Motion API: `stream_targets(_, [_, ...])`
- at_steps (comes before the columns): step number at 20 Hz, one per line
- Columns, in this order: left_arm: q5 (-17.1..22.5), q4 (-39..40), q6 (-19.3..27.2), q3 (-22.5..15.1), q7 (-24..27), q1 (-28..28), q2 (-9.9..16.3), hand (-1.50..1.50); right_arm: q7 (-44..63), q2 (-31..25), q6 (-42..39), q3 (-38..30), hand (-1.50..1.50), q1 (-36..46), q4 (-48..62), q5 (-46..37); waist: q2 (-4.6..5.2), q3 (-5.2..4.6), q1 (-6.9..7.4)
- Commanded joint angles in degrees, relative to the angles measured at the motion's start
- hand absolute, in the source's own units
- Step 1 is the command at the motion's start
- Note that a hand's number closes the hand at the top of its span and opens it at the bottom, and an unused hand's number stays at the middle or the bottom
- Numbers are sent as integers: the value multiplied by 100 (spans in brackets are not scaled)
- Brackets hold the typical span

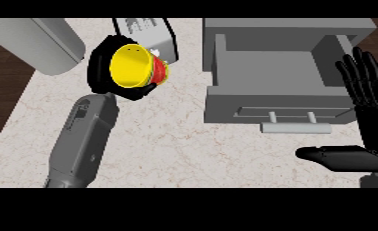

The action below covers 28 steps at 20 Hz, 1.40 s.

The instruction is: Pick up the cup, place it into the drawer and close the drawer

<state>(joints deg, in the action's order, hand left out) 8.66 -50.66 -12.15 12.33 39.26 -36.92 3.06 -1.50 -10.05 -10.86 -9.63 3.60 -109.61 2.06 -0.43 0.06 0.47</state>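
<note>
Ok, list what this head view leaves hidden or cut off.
- Cup: part of its outside and base, wrapped by the left robot hand.
- Grey appliance: lower part, behind cup and hand.
- Drawer: right wall, partly behind the open right robot hand.
- Grey cylinder: cut by the left edge.

Your left robot hand (111, 70) hides little of the cup (136, 66). The right robot hand (359, 82) is cut off by the view's right edge, and partly hides the drawer (277, 77)

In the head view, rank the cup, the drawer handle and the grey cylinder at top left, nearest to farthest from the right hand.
From the right hand, open at the right edge:
1. Drawer handle, just left of it, at the open drawer's front.
2. Cup, yellow, held in the left hand, left of the drawer.
3. Grey cylinder, far top left.
</note>
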Motion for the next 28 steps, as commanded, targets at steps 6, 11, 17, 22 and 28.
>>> stream_targets(6, [-117, -1250, 949, -749, -1681, -785, -280, 150, -350, -33, -124, -133, -150, -214, 140, -8, 28, -3, -54])
stream_targets(11, [-108, -719, 1910, -1296, -2077, -1665, -305, 150, -96, 160, 41, 141, -150, 12, 94, -142, 42, -4, -107])
stream_targets(17, [451, 808, 2217, -1258, -2086, -2877, -306, 150, -76, -32, -126, -93, -150, 100, 68, 100, 81, -4, -223])
stream_targets(22, [1205, 1036, 2904, -2128, -2302, -3159, -306, 150, -202, 70, -82, 66, -150, 110, 221, -106, 71, -2, -257])
stream_targets(28, [1615, 1929, 2984, -2563, -1996, -3379, -306, 150, -251, -135, -379, -165, -150, -54, 80, 227, 86, -1, -321])
